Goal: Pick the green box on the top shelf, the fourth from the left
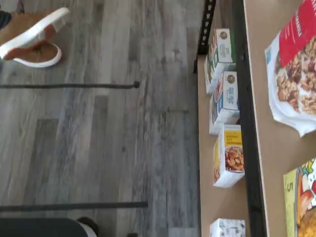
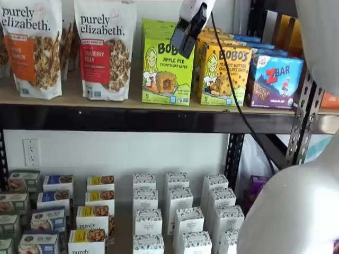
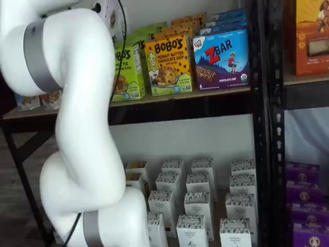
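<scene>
Standing upright on the top shelf (image 2: pixel 132 108), the green box (image 2: pixel 165 71); tool (image 2: pixel 184 41) spread, empty.

Grey wood-plank floor (image 1: pixel 98 128) lies below the rack. Behind the shelves stands a plain white wall (image 2: pixel 132 148) with a white power socket (image 2: pixel 31 152). Black metal uprights (image 3: pixel 261 103) with punched holes frame the shelving.

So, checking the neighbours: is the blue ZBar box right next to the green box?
No, the yellow-orange Bobo's box stands between the green box and the ZBar box.
</scene>
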Available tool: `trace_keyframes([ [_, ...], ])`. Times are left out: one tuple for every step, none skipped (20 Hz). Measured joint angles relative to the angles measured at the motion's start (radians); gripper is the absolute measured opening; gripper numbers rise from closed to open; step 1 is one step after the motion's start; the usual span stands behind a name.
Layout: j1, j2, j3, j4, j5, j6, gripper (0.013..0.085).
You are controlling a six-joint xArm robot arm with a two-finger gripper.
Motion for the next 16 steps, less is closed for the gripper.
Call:
trace_keyframes([
  [-0.001, 0.002, -0.003, 0.006, 0.000, 0.000, 0.0850],
  [-0.002, 0.004, -0.005, 0.012, -0.003, 0.000, 0.0850],
  [-0.003, 0.007, -0.009, 0.020, -0.007, 0.000, 0.0850],
  [-0.004, 0.011, -0.015, 0.028, -0.010, 0.001, 0.0850],
  [-0.004, 0.015, -0.021, 0.033, -0.015, 0.002, 0.0850],
  [-0.004, 0.017, -0.023, 0.036, -0.025, 0.003, 0.0850],
  [-0.003, 0.020, -0.027, 0.038, -0.035, 0.004, 0.0850],
  [-0.003, 0.026, -0.034, 0.039, -0.042, 0.004, 0.0850],
  [-0.005, 0.032, -0.041, 0.041, -0.046, 0.003, 0.0850],
  [-0.008, 0.040, -0.049, 0.044, -0.050, 0.001, 0.0850],
  [-0.011, 0.047, -0.057, 0.048, -0.051, -0.001, 0.0850],
  [-0.014, 0.053, -0.064, 0.050, -0.053, -0.003, 0.0850],
  [-0.018, 0.061, -0.073, 0.053, -0.054, -0.006, 0.0850],
  [-0.021, 0.067, -0.079, 0.054, -0.057, -0.009, 0.0850],
  [-0.025, 0.075, -0.088, 0.055, -0.059, -0.011, 0.0850],
  [-0.028, 0.083, -0.096, 0.055, -0.060, -0.014, 0.0850],
])
